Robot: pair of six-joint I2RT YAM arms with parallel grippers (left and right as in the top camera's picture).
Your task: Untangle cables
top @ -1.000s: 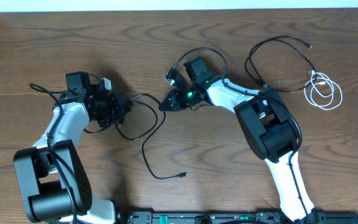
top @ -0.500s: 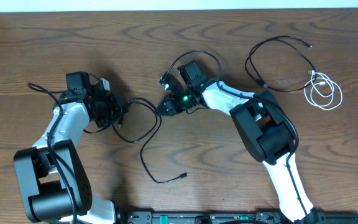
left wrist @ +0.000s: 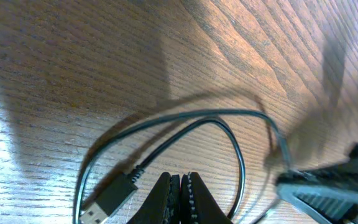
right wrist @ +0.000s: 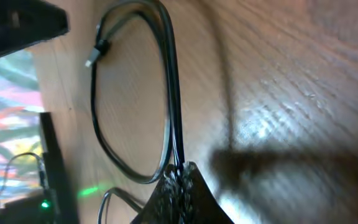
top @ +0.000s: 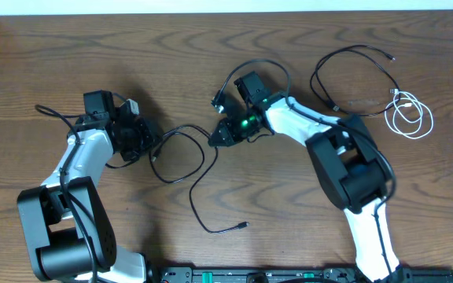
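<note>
A long black cable [top: 191,177] lies between the two arms and ends in a small plug [top: 244,226] near the front. My right gripper [top: 215,138] is shut on this cable; in the right wrist view the cord [right wrist: 169,81] runs straight into the closed tips [right wrist: 182,171]. My left gripper [top: 154,141] is shut, and nothing shows between its tips [left wrist: 180,182]. The cable's loop [left wrist: 185,115] curves around them, with its USB plug [left wrist: 107,199] lying just left of the fingers. A second black cable [top: 314,79] and a coiled white cable [top: 403,97] lie apart at the far right.
Thicker black wires [top: 53,112] loop over the right wrist [top: 258,67] and beside the left arm. The table's far edge [top: 226,11] runs along the top, and the arm bases stand at the front.
My right gripper swung left, then back right, dragging the black cable; its lower loop and small plug end slid right. The left arm stayed put.
</note>
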